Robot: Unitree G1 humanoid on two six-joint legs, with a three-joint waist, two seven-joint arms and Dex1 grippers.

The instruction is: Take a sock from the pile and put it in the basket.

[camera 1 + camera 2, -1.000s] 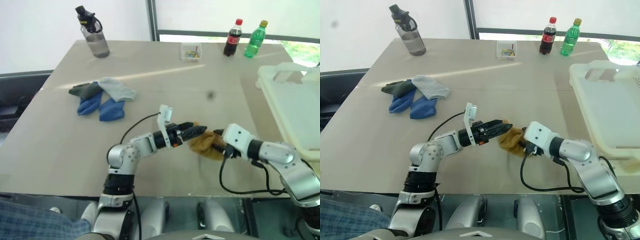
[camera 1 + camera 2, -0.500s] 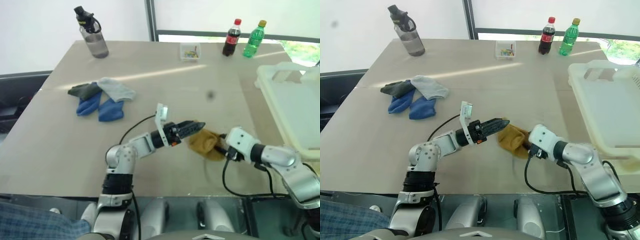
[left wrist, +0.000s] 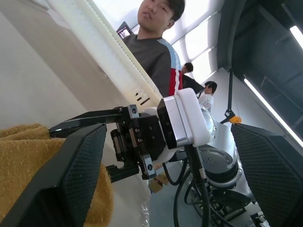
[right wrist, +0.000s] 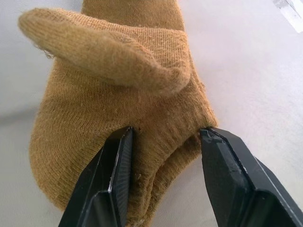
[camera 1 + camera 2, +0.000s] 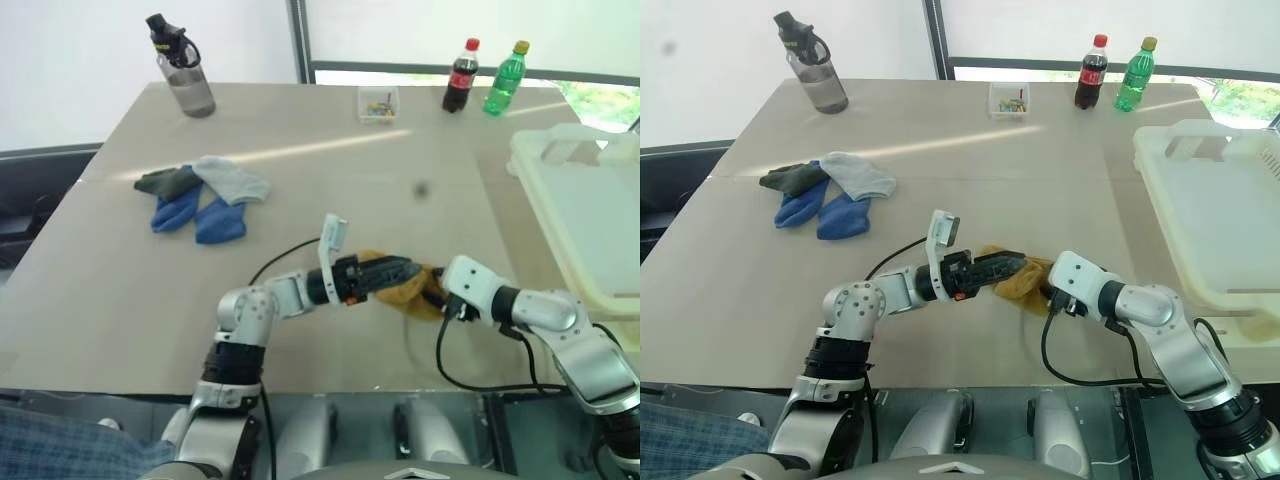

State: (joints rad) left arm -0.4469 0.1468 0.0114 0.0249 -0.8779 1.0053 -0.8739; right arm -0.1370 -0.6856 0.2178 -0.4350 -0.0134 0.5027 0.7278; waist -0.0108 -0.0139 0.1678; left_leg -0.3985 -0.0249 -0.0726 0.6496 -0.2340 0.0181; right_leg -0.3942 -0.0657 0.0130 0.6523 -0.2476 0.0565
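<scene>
A mustard-yellow sock point(image 5: 412, 296) lies crumpled on the table near its front edge. My right gripper point(image 5: 436, 291) is part open over it, and the right wrist view has both fingers point(image 4: 116, 179) pressing into the knit point(image 4: 118, 94). My left gripper point(image 5: 400, 269) points across toward the right one and lies open over the sock's top. In its wrist view the sock point(image 3: 28, 161) sits beside one finger point(image 3: 78, 175). The pile point(image 5: 198, 195) of blue and grey socks lies far to the left on the table. The whitish basket point(image 5: 590, 215) stands at the right edge.
At the table's point(image 5: 330, 170) far side stand a grey water bottle point(image 5: 183, 70), a small clear box point(image 5: 379, 103), a cola bottle point(image 5: 459, 76) and a green bottle point(image 5: 505, 78). A person point(image 3: 156, 52) stands behind the basket in the left wrist view.
My left gripper has rolled at the wrist and risen a little, and now lies over the sock. The right gripper has sunk slightly, staying part open.
</scene>
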